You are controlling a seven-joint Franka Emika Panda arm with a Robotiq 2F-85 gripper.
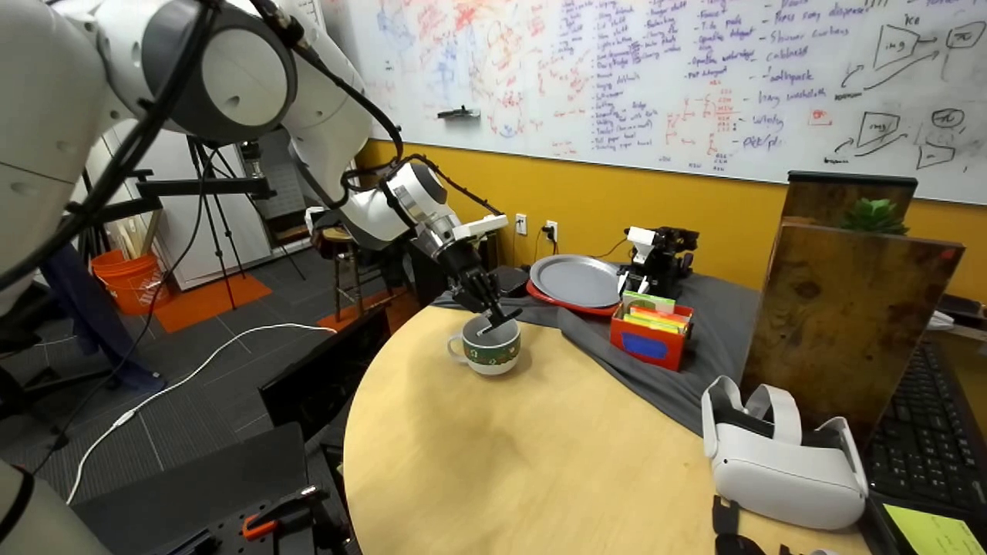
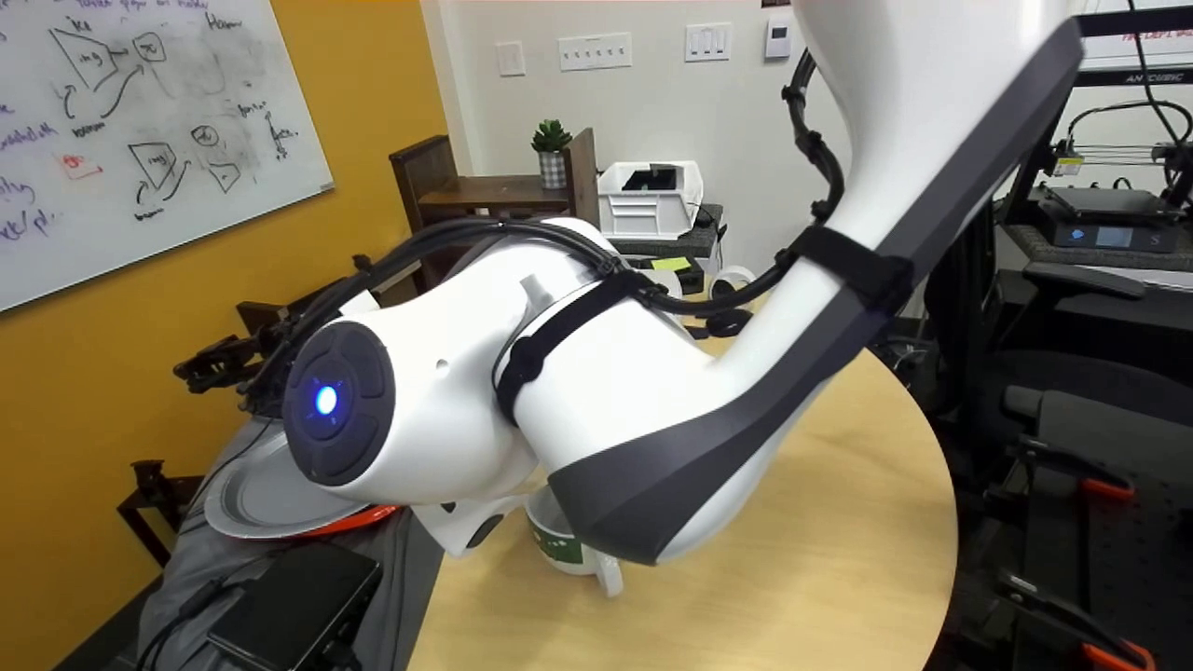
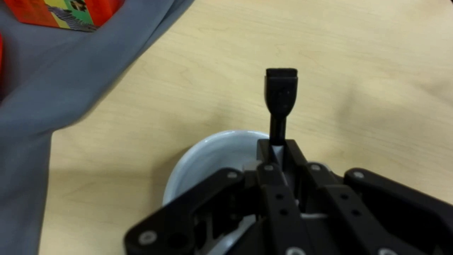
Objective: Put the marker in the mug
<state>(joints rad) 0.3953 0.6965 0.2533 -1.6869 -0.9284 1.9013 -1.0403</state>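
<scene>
The gripper [image 3: 278, 150] has two fingers, and both are pressed together upon one marker [image 3: 281, 94]; the gap between them is only as wide as the marker itself. In the wrist view the black end of the marker reaches out from the fingertips, past the rim of the mug, while its white part sits between them. In an exterior view this white part is at the mouth of the mug [image 1: 493, 356]; whether it is below the rim, I cannot tell.

There is one mug, upright, with one handle, on the wood of the table [image 1: 501, 462]. The handle points to the side of the table's curved edge, with a strip of wood between. Near the mug, but apart from it, runs the edge of one grey cloth [image 1: 717, 308]. On this cloth are one red box [image 1: 648, 345] and one grey plate [image 1: 574, 279] with red beneath its rim. The widest room of wood lies from the mug toward one white headset [image 1: 786, 482], well apart. In an exterior view the arm [image 2: 606, 391] hides the gripper and part of the mug.
</scene>
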